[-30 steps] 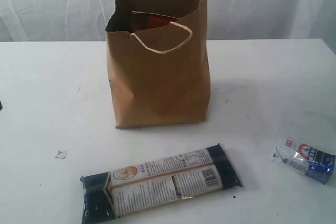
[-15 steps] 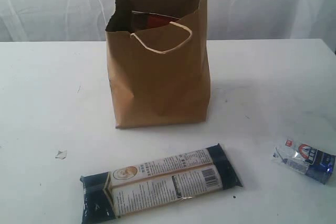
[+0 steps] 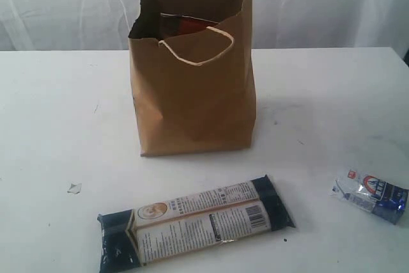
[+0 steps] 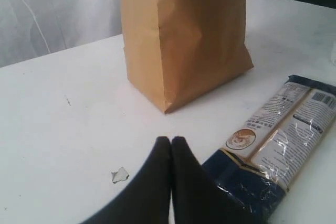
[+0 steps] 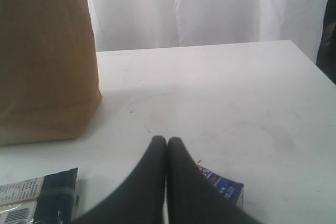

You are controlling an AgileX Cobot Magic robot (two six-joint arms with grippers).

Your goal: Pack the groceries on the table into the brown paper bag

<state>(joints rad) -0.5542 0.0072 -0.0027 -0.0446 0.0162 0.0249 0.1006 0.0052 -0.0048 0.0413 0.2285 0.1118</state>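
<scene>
Two groceries lie outside the brown paper bag [image 3: 192, 103], so the step in hand looks like a pick-up that has not yet begun. The left fingers [image 4: 157, 174] are pressed together and hold nothing, well above the desk and back from the long dark-blue packet [image 3: 195, 222]. The right fingers [image 5: 155, 171] are likewise together and empty, well above the desk and back from the small blue-silver packet [image 3: 372, 195].

In the exterior view the bag stands upright toward 12 o'clock on the desk [image 3: 57, 113]. The long packet lies flat at the bag's 6 o'clock, and the small packet lies well apart at its 4 o'clock. A small torn scrap [image 3: 74, 188] lies at the bag's 8 o'clock.

To do it well, the fingers should part first, then close across the long packet's narrow width near its middle, since an end grip would probably let it sag. Its glossy film may slip. It likely needs tipping end-down to pass the creased rim, where the near handle [image 3: 198, 52] droops across the mouth. The light bag could shift if nudged.

The bag's mouth shows something red and brown [image 3: 185, 25] already inside; what it is cannot be told.
</scene>
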